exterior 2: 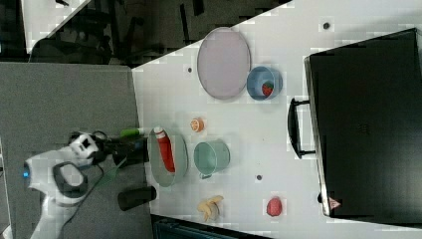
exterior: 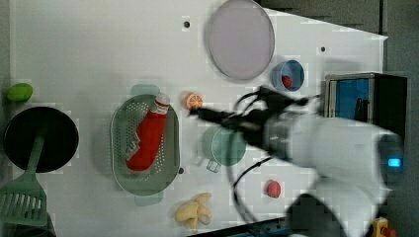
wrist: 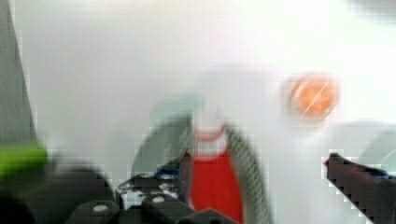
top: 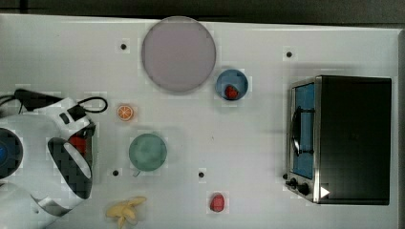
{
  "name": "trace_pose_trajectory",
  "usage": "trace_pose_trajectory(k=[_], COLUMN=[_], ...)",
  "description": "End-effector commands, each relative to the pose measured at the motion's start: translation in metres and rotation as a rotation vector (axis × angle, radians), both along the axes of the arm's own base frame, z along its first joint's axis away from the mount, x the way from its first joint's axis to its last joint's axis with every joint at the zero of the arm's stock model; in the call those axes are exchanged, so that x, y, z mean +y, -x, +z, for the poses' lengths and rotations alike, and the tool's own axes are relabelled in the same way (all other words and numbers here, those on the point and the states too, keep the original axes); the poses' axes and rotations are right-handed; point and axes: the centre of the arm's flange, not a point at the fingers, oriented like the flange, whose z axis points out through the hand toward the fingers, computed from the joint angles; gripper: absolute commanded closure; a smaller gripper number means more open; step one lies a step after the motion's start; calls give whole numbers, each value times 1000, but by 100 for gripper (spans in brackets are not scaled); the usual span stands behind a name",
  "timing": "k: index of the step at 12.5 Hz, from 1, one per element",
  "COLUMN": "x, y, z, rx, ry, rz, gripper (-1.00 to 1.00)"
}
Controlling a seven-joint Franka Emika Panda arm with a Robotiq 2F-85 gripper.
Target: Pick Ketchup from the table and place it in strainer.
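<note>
The Ketchup (exterior: 145, 139), a slim red bottle with a white cap, lies lengthwise inside the pale green strainer (exterior: 121, 143). In the left view my gripper (exterior: 193, 112) reaches out over the table beside the strainer's right rim, apart from the bottle. The wrist view looks down on the Ketchup (wrist: 212, 186) and the strainer's rim (wrist: 250, 168), and my gripper (wrist: 257, 158) stands open with its two dark fingers wide apart and nothing clamped between them. In the right view the Ketchup (exterior 2: 165, 155) rests in the strainer (exterior 2: 181, 149). My arm covers most of the strainer in the top view.
An orange slice (exterior: 193, 101) and a teal cup (exterior: 228, 146) lie close to the strainer. Farther off are a lilac plate (top: 178, 54), a blue bowl (top: 231, 85) holding a red berry, a red lump (top: 217, 202), bananas (top: 125, 210), a toaster oven (top: 341, 138), and a black pan (exterior: 40, 139) with a green spatula.
</note>
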Motion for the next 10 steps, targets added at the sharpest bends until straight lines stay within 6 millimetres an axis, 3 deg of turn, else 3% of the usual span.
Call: trace_pose_trajectory(k=[1, 3, 6, 8, 10], x=[-108, -170, -245, -280, -301], y=[-51, -61, -61, -57, -50], z=[56, 93, 150, 179, 197], rx=[4, 51, 122, 171, 223], ry=[52, 111, 155, 149, 132], rz=[-265, -369, -481, -548, -586], gripper=[-100, -100, -100, -100, -100])
